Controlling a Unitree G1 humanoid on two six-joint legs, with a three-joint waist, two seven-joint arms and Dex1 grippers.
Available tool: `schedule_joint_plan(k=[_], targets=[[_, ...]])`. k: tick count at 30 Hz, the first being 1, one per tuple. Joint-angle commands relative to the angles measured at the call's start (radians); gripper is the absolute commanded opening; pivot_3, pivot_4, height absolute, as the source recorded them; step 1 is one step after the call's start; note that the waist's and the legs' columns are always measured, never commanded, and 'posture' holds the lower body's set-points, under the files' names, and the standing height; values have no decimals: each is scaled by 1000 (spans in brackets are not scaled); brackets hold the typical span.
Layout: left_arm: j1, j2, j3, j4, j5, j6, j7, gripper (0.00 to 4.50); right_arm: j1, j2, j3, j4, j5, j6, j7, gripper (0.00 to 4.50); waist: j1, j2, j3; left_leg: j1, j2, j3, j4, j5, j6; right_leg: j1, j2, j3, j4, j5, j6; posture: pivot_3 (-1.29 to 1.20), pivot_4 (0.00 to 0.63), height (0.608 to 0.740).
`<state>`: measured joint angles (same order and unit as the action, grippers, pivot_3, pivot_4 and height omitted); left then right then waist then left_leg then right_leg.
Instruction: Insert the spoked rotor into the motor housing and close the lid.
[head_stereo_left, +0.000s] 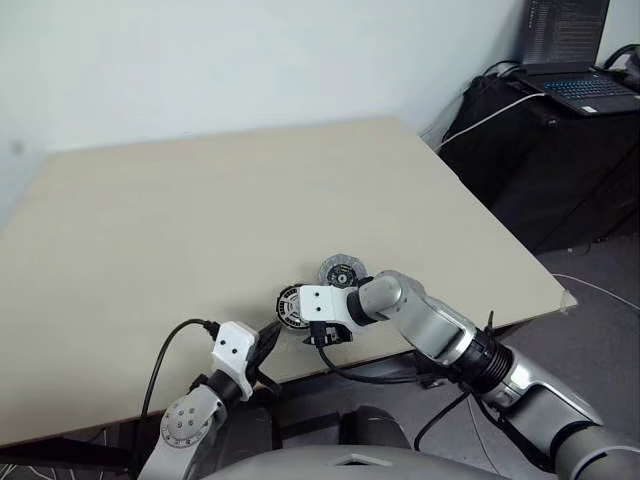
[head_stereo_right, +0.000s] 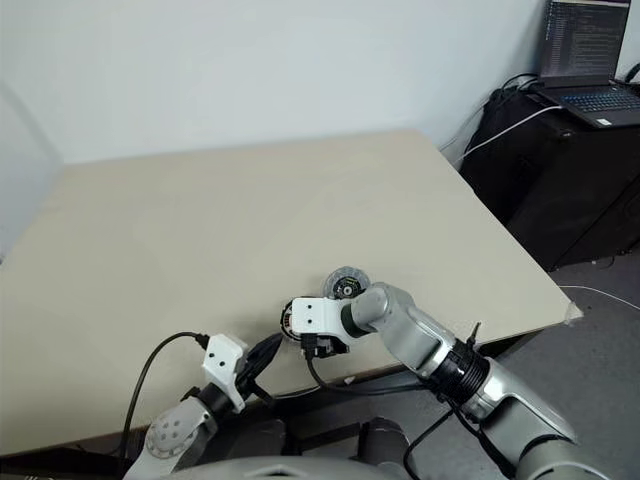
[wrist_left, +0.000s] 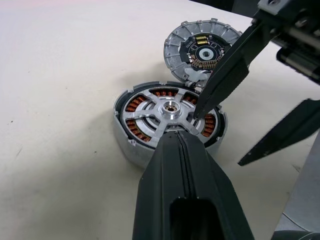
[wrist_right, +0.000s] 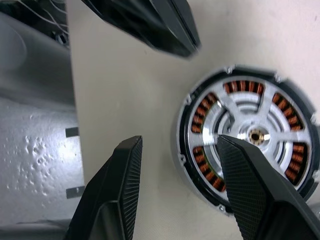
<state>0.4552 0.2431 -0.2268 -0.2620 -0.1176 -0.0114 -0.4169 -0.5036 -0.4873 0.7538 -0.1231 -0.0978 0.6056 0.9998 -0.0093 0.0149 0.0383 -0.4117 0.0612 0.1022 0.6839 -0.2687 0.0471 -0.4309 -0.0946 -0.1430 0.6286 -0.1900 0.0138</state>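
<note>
While the rotor (wrist_left: 170, 111) is sitting seated in the housing (wrist_left: 131, 145) near the worktop (head_stereo_left: 200, 220) edge, right fingers (wrist_right: 250, 190) are hovering apart over it, left fingers (wrist_left: 187, 190) closed beside, lid (wrist_left: 202, 50) lying just beyond.

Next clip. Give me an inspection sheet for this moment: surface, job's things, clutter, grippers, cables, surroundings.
Surface: beige table, bare apart from the parts near its front edge.
Job's things: spoked rotor already sits in the motor housing; lid lies beside it, hub face up, not fitted.
Clutter: nothing seen.
Grippers: left gripper shut, tip at the housing; right gripper open, one finger over the rotor.
Cables: black cable to the left wrist.
Surroundings: laptop on a black stand.
</note>
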Motion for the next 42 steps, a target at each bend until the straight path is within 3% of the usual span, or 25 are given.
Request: schedule_joint_plan(k=[1, 2, 5, 11, 20, 29, 42], targets=[[4, 8, -2, -43, 4, -35, -7, 0, -17, 9, -6, 11, -17, -23, 7, 2539, 0, 0, 0, 0, 0, 0, 0, 0, 0, 0, 0, 0, 0, 0, 0, 0, 0, 740], [6, 9, -2, -43, 4, -37, -7, 0, -16, 10, -6, 15, -21, -25, 9, 2539, 0, 0, 0, 0, 0, 0, 0, 0, 0, 0, 0, 0, 0, 0, 0, 0, 0, 740], [11, 10, -3, -44, 3, -41, -8, 0, -12, 11, -6, 23, -34, -27, 12, 1971, 0, 0, 0, 0, 0, 0, 0, 0, 0, 0, 0, 0, 0, 0, 0, 0, 0, 740], [10, 9, -4, -42, -1, -36, -9, 0, -8, 24, -24, 35, -48, -26, -8, 93, 0, 0, 0, 0, 0, 0, 0, 0, 0, 0, 0, 0, 0, 0, 0, 0, 0, 740], [-7, -1, -13, -54, -8, -8, -6, 0, -7, 37, -77, 38, -55, 25, -63, 74, 0, 0, 0, 0, 0, 0, 0, 0, 0, 0, 0, 0, 0, 0, 0, 0, 0, 740], [-14, -13, -23, -72, -15, 23, 2, 0, 31, -66, -86, -87, -1, 170, 12, 74, 18, 0, 0, 0, -1, 0, 1, 0, 0, 0, -1, 0, 0, 0, 0, 0, 0, 740], [-18, -7, -25, -118, -28, 77, 4, 0, 27, 11, -92, -145, 87, 334, -12, 74, 24, 1, 0, 0, -1, 0, 1, 0, 0, 0, -1, 0, 0, 0, 0, 0, 0, 740]])
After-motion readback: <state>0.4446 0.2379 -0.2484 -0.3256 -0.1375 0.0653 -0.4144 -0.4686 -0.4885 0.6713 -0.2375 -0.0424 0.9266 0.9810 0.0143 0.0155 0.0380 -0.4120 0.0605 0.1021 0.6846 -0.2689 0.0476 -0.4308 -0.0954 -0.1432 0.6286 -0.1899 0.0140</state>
